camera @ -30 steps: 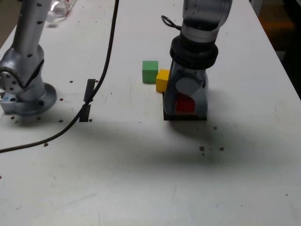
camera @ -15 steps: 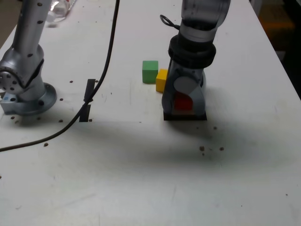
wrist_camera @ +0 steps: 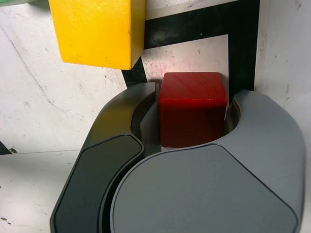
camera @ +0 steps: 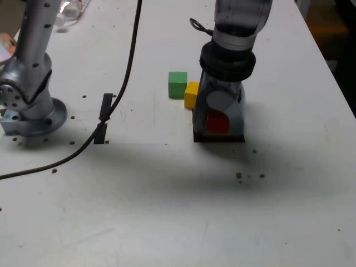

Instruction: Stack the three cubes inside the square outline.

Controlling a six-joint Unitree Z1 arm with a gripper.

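Observation:
The red cube [camera: 217,123] [wrist_camera: 193,108] rests on the white centre of the square outline [camera: 219,138] [wrist_camera: 243,43]. My gripper [camera: 218,119] [wrist_camera: 193,94] stands upright over it, its two grey jaws close against the cube's opposite sides, so it looks shut on it. The yellow cube [camera: 192,94] [wrist_camera: 95,31] sits on the table just outside the outline's corner, beside the gripper on the exterior view's left. The green cube [camera: 177,84] stands right behind the yellow one, further to that view's left, touching or nearly touching it.
The arm's base [camera: 30,108] is at the exterior view's left, and a black cable [camera: 119,94] runs down across the table past it. Two short black tape strips [camera: 103,118] lie under the cable. The table's edge runs along the exterior view's right.
The gripper has shifted very slightly around the red cube; the cube stays on the outline's centre. The yellow and green cubes have not moved.

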